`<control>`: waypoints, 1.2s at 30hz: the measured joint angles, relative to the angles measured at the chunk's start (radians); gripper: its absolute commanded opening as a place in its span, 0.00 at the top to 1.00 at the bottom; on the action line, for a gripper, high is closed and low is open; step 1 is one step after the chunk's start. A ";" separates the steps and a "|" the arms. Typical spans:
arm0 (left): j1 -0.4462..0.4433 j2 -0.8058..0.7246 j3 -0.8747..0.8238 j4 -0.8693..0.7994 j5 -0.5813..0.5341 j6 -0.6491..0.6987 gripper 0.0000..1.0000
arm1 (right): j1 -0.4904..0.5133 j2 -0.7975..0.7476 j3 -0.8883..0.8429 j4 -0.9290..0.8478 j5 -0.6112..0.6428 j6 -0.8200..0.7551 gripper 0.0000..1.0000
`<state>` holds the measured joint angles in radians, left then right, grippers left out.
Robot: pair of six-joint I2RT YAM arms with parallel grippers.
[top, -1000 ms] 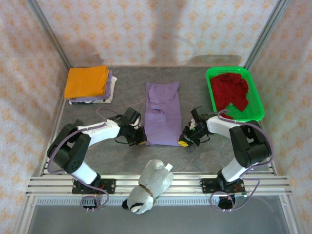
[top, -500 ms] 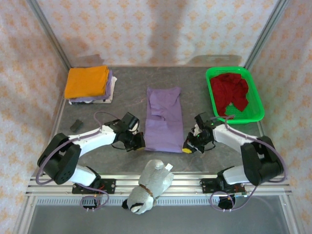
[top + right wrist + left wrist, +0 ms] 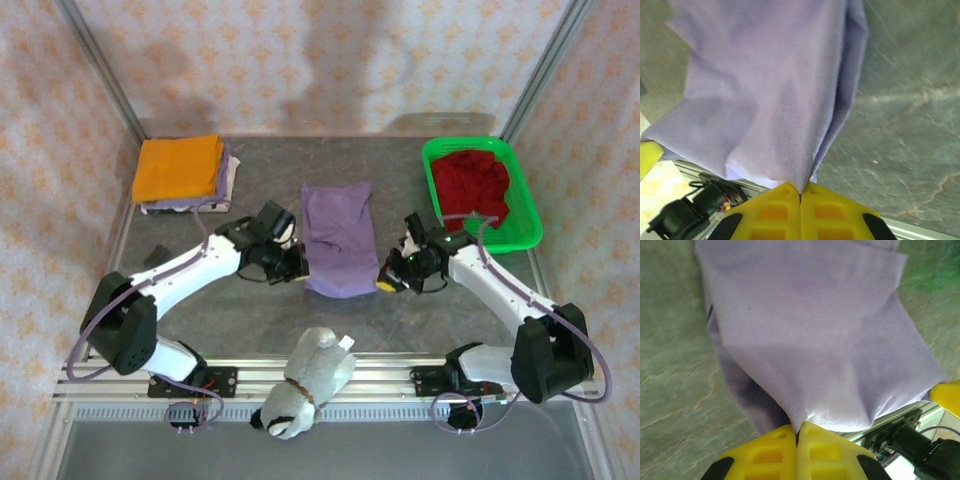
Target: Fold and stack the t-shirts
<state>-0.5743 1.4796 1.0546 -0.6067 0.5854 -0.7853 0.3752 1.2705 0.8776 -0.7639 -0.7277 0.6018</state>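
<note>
While the lavender t-shirt lies mid-counter, left claw clamped on its near left corner, right claw pinched on the near right corner, cloth draping from both.

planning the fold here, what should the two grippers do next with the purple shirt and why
Probably carry the near corners of the purple shirt toward its far edge and lay them there. The left gripper and right gripper are each shut on a corner; the near end is raised, the far end lies flat.
</note>
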 measured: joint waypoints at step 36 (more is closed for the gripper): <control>0.255 0.511 0.819 -0.397 0.067 0.238 1.00 | -0.143 0.671 1.031 -0.317 0.024 -0.178 1.00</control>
<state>-0.3191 1.9907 1.8732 -1.0039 0.6521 -0.5472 0.2325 1.9415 1.9087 -1.0809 -0.7036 0.4236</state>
